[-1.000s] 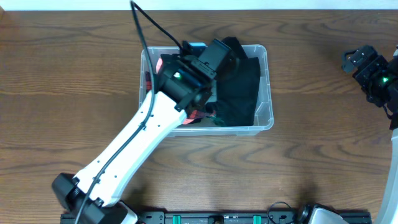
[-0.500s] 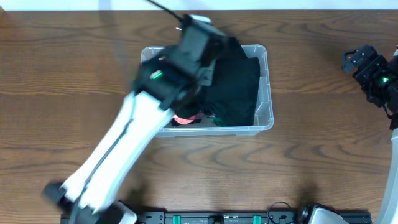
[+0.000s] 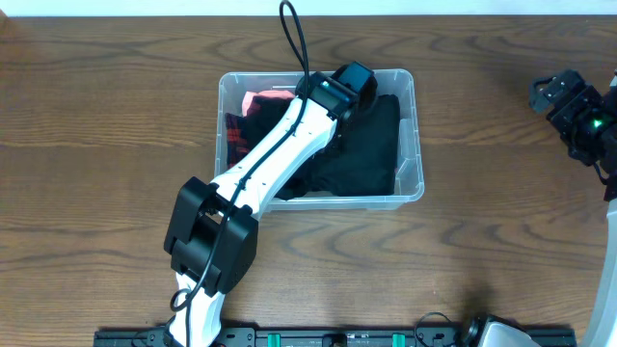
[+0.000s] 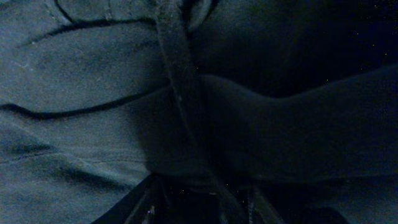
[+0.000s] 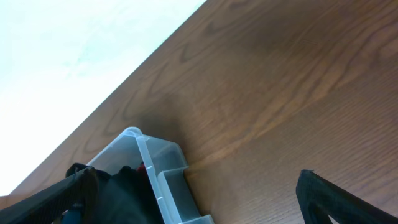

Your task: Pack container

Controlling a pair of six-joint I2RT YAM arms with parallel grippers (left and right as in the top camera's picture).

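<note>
The container (image 3: pixel 416 135) is seen mid-table (image 3: pixel 96 145), toward the far edge. Black cloth (image 3: pixel 371 145) inside is partly covered by the left arm. The left gripper (image 3: pixel 353 87) is pressed into the cloth, and its spread cannot be told. The right gripper (image 3: pixel 556 92) is held wide, well apart.

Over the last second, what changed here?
The left arm lowered and stretched out, bringing the left hand down onto the black cloth at the bin's middle; red clothes it had covered now show. The bin and the right hand stayed put.
</note>
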